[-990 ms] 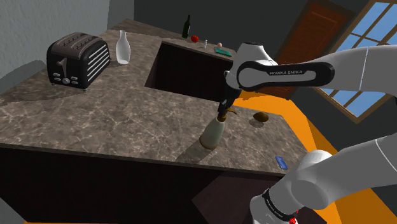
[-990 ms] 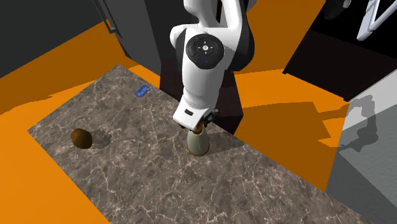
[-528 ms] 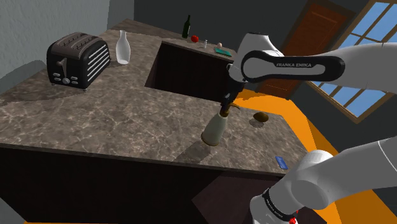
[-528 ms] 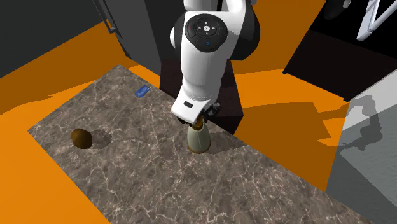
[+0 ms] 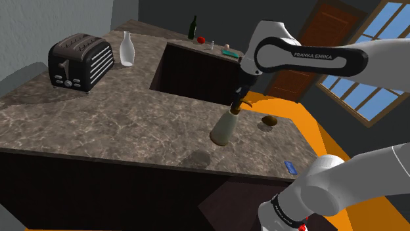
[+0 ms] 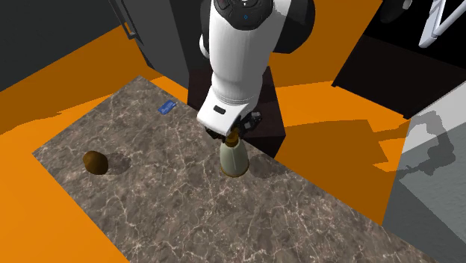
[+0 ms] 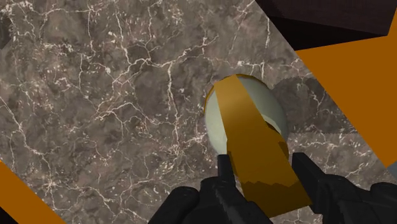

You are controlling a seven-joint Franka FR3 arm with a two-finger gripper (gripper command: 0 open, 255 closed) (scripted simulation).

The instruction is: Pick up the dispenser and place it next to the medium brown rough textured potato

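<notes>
The dispenser (image 5: pixel 225 127) is a pale, bottle-shaped body with a brown-gold pump top. My gripper (image 5: pixel 238 105) is shut on that pump top and holds the bottle clear of the marble counter (image 5: pixel 118 121), its shadow on the surface beneath. In the second exterior view the dispenser (image 6: pixel 234 158) hangs under the gripper (image 6: pixel 233 137). The wrist view has both fingers (image 7: pixel 227 176) clasping the gold pump (image 7: pixel 259 156) with the pale body (image 7: pixel 264 105) beyond. The brown potato (image 5: pixel 269 121) lies on the counter toward the shoulder view's right of the dispenser, also the potato (image 6: pixel 94 162) in the second exterior view.
A black toaster (image 5: pixel 79 62) and a clear bottle (image 5: pixel 126 48) stand at the counter's far left. A dark cabinet front (image 5: pixel 190 69) lies behind the dispenser. A small blue item (image 5: pixel 290 167) rests near the counter's right edge. A dark bottle (image 5: pixel 193 27) stands at the back.
The arm has risen, lifting the dispenser off the counter and a little toward the shoulder view's right. The gripper stays shut on the pump top.
</notes>
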